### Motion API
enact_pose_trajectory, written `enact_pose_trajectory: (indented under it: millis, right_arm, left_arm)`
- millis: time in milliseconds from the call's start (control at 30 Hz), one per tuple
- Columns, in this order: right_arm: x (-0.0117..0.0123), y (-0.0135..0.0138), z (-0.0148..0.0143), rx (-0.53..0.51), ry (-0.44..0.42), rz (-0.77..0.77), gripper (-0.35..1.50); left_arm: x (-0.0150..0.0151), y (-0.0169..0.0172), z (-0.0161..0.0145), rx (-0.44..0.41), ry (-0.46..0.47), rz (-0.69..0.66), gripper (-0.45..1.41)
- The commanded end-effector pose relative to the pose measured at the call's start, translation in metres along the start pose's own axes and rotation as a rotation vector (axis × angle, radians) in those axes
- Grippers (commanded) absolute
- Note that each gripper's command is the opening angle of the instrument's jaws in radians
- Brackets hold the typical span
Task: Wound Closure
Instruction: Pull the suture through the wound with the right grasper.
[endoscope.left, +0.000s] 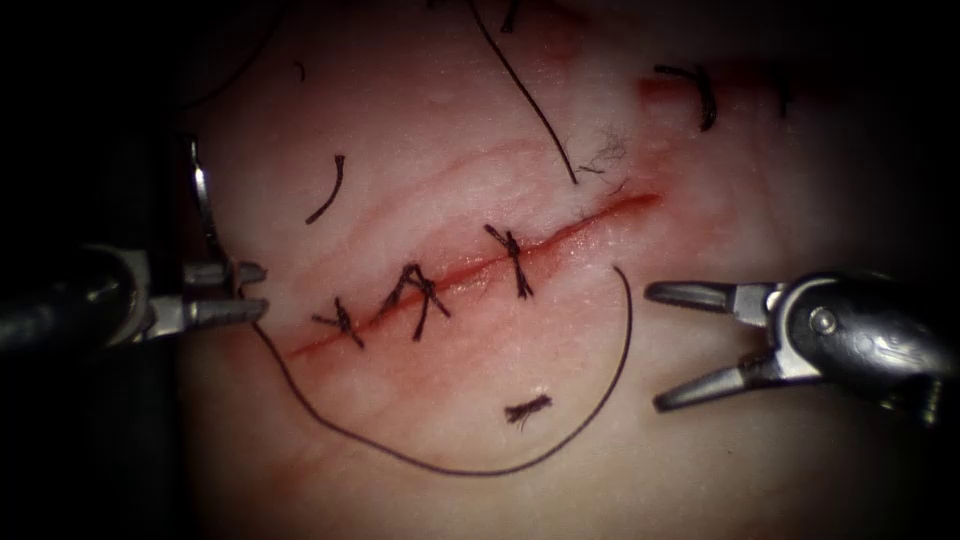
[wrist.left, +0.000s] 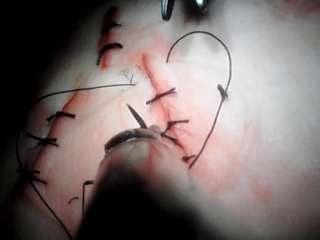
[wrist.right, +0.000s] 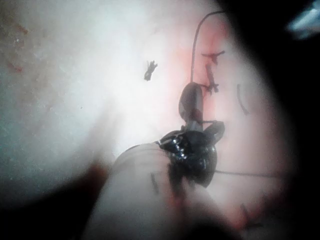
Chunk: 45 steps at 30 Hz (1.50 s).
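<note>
The cut (endoscope.left: 480, 262) runs slantwise across the tissue (endoscope.left: 420, 130), crossed by three dark stitches (endoscope.left: 415, 295). My left tool (endoscope.left: 255, 292) sits at the cut's left end, shut on the curved needle (endoscope.left: 203, 200). It grips near the needle's tail end, and the body arcs up and away, free of the tissue. The needle's point (wrist.left: 134, 115) sticks out past the left tool (wrist.left: 145, 136). Thread (endoscope.left: 450, 468) runs from those jaws in a wide loop below the cut to a free end on the right side. My right tool (endoscope.left: 670, 345) is right of the cut, open and holding nothing.
A long loose thread (endoscope.left: 530, 100) lies across the tissue above the cut. Cut thread ends lie nearby (endoscope.left: 527, 408), (endoscope.left: 327, 190), and an older stitch (endoscope.left: 702, 95) sits at the far right. The right tool (wrist.right: 202, 115) hangs to the right of the stitched line.
</note>
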Motion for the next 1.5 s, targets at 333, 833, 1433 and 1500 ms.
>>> enact_pose_trajectory:
  millis: [333,833,1433,1500]
  right_arm:
    - [-0.0054,0.0024,0.0041,-0.022,-0.064,-0.148,1.35]
    - [-0.0089,0.0027,0.007,-0.03,-0.146,-0.274,-0.35]
    - [-0.008,0.0012,0.0067,0.021,-0.146,-0.258,-0.35]
    - [-0.0078,0.0008,0.0067,0.03,-0.149,-0.243,-0.35]
  left_arm:
    - [0.0001,-0.0008,0.0006,0.051,-0.056,0.025,-0.03]
    - [0.0003,-0.0003,0.0012,0.041,-0.068,0.029,-0.07]
    - [0.0005,0.0,0.0014,0.043,-0.07,0.027,-0.1]
    - [0.0006,0.0001,0.0016,0.041,-0.068,0.032,-0.1]
